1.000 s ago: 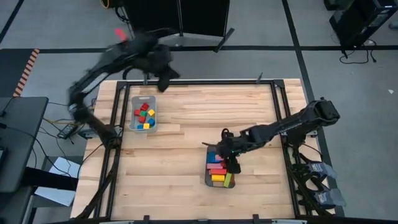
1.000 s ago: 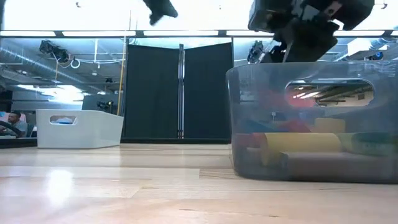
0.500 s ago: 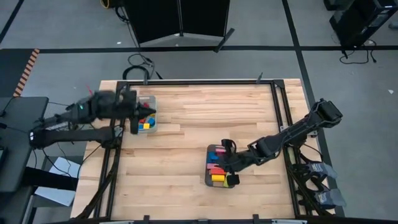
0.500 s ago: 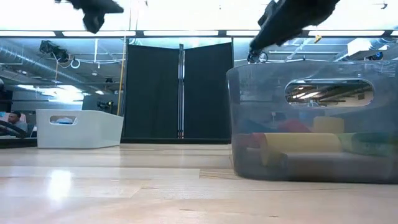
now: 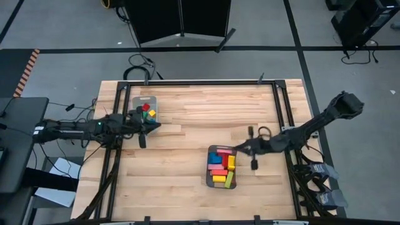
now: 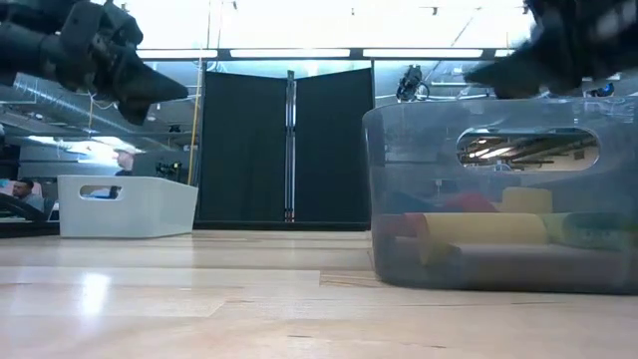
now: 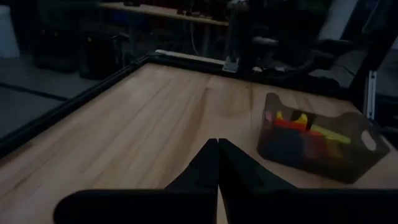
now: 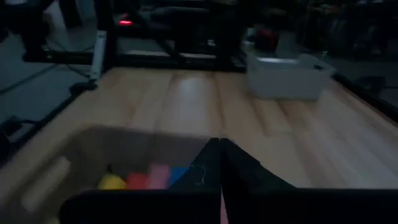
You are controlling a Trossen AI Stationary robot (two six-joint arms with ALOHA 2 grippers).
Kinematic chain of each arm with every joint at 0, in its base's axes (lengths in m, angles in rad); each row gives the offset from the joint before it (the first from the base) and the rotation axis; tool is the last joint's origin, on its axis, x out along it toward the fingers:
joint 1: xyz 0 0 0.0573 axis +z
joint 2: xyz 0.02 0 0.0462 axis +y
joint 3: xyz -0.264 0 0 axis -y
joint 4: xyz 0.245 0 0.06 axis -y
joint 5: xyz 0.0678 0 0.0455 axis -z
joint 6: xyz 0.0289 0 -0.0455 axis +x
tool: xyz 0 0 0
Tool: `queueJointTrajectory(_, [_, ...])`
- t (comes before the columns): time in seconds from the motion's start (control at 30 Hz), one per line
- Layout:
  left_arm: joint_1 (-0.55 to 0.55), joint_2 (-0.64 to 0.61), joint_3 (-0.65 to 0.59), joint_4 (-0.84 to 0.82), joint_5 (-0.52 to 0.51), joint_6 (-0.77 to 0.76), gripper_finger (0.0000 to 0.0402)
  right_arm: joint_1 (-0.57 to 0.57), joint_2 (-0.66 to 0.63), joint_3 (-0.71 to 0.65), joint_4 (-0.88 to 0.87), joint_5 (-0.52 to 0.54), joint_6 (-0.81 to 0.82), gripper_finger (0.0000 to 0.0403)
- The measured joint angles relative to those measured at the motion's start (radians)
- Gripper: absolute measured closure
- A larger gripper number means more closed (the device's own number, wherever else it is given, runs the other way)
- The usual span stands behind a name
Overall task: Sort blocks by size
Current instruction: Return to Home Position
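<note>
Left gripper [image 7: 217,149]: 2 fingers pressed together, nothing between them. In the high view the arm is held level, well above the table, reaching in from the left side of the table [image 5: 187,119]. The gripper sits at the end of the light bin [image 5: 142,100] toward the picture's bottom. It covers that end, so can't tell what lies under it.

Right gripper [image 8: 219,149]: fingers also pressed together, empty. It's just beside the right side of the dark bin [image 5: 220,149], by the upper corner, not over it.

Small blocks [image 5: 145,114]: red, yellow, green and blue cubes bunched in the light bin, count not readable. Long blocks [image 5: 220,169]: pink, red, blue, yellow and green bars packed side by side in the dark bin, some partly covering others.

Low view: both grippers are cut off by the top edge. The dark bin's smoky wall leaves only vague shapes, with 1 yellow bar and 1 red piece readable. The light bin's wall hides nearly all its cubes. A person [image 6: 14,191] sits at the far left edge, mostly cut off.
</note>
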Motion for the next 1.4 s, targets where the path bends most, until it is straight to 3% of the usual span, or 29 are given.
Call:
queueJointTrajectory(0.17, [-0.077,0.0,-0.08,0.119,-0.083,0.054,0.039,-0.046,-0.157,-0.26,0.217,-0.052,0.009,0.0397])
queueJointTrajectory(0.27, [-0.11,-0.001,-0.1,0.123,-0.152,0.078,0.039,-0.066,-0.233,-0.257,0.074,-0.054,0.015,0.0398])
queueJointTrajectory(0.47, [-0.156,-0.028,-0.099,0.103,-0.172,0.109,0.039,-0.106,-0.375,-0.261,-0.11,-0.102,-0.002,0.0398])
queueJointTrajectory(0.8, [-0.207,-0.154,-0.101,0.023,-0.192,0.128,0.039,-0.164,-0.847,-0.261,-0.531,-0.109,-0.012,0.0398])
queueJointTrajectory(0.97, [-0.229,-0.242,-0.151,0.022,-0.192,0.128,0.039,-0.176,-1.016,-0.26,-0.554,-0.171,-0.11,0.0398])
queueJointTrajectory(1.13, [-0.254,-0.31,-0.214,0.064,-0.13,0.107,0.039,-0.185,-1.056,-0.26,-0.557,-0.183,-0.149,0.0398])
queueJointTrajectory(1.4, [-0.267,-0.313,-0.214,0.051,-0.101,0.161,0.039,-0.188,-0.992,-0.26,-0.56,-0.21,-0.078,0.0391])
